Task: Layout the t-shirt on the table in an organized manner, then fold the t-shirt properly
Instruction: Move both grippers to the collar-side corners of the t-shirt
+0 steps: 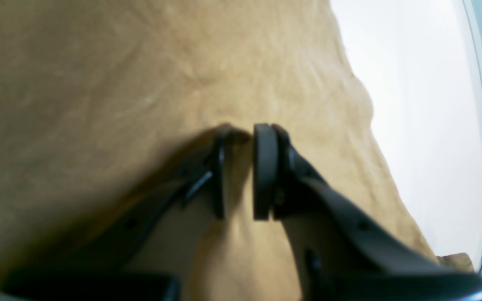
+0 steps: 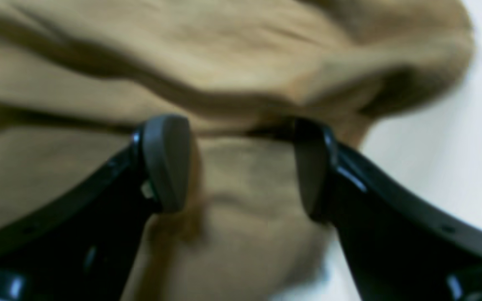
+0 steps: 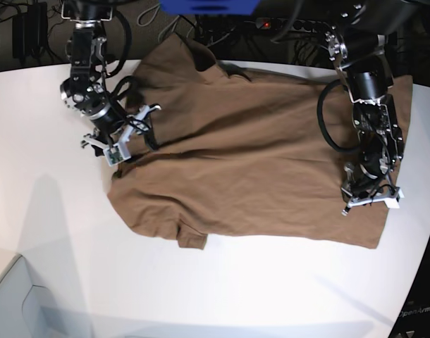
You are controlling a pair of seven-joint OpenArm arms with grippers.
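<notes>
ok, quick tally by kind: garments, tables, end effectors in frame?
Garments: 1, the brown t-shirt
Tables: 1, the white table
End effectors: 2, the left end effector and the right end effector
Total: 4

Overhead base; 2 close wrist views.

The right wrist view is blurred, so the t-shirt (image 2: 241, 54) shows only soft folds there. In the base view its far edge runs behind the arms at the frame's top, and no neck tag can be made out. The tabletop (image 3: 222, 282) is cut off at the lower edge.
</notes>
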